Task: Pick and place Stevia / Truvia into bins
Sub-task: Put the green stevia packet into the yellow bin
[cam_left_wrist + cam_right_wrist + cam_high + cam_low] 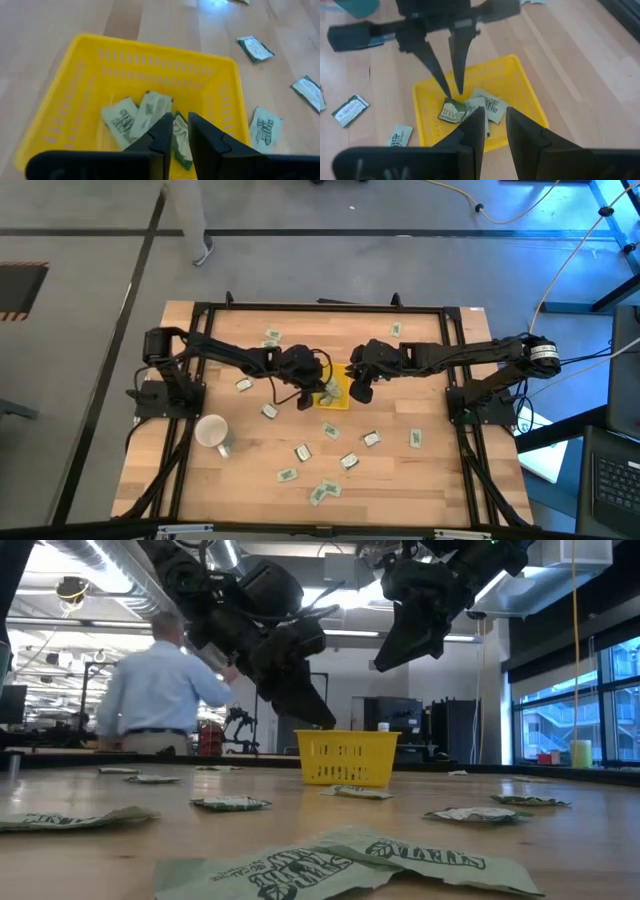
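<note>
Three packets (142,116) lie inside the yellow tray (75,85), which stands near the middle of the worktop (430,480). The left tool (451,97) reaches down over the tray, its fingers starting to open and holding nothing. The right tool (492,125) hangs above the tray edge, its fingers a little apart and holding nothing. Many other packets (330,489) lie scattered on the worktop around the tray. A white mug (211,433) stands well apart from it.
</note>
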Controlling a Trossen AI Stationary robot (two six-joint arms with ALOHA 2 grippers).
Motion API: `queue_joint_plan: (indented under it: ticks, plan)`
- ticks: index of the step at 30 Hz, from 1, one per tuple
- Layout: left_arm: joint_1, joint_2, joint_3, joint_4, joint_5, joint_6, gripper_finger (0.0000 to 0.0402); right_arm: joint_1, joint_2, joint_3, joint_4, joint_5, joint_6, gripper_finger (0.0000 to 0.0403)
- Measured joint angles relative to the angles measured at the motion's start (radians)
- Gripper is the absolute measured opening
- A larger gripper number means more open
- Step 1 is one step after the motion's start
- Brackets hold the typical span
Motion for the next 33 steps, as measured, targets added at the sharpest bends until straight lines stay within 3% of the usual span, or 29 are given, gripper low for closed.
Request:
queue_joint_plan:
  ticks: [11, 16, 24, 33]
  plan:
    - [-0.036, -0.233, -0.001, -0.322, 0.002, 0.194, 0.0054, 0.0, 0.0, 0.0, -0.005, 0.0, -0.021, 0.0082]
    - [-0.073, -0.303, -0.001, -0.544, -0.003, 0.215, 0.0058, 0.0, 0.0, 0.0, -0.005, 0.0, -0.028, 0.0082]
    - [-0.135, -0.291, -0.008, -0.863, -0.102, 0.148, 0.0054, 0.0, 0.0, 0.0, 0.004, 0.0, -0.031, 0.0082]
    - [-0.189, -0.171, -0.024, -0.841, -0.134, 0.186, 0.0058, 0.0, 0.0, 0.0, 0.009, 0.0, -0.032, 0.0082]
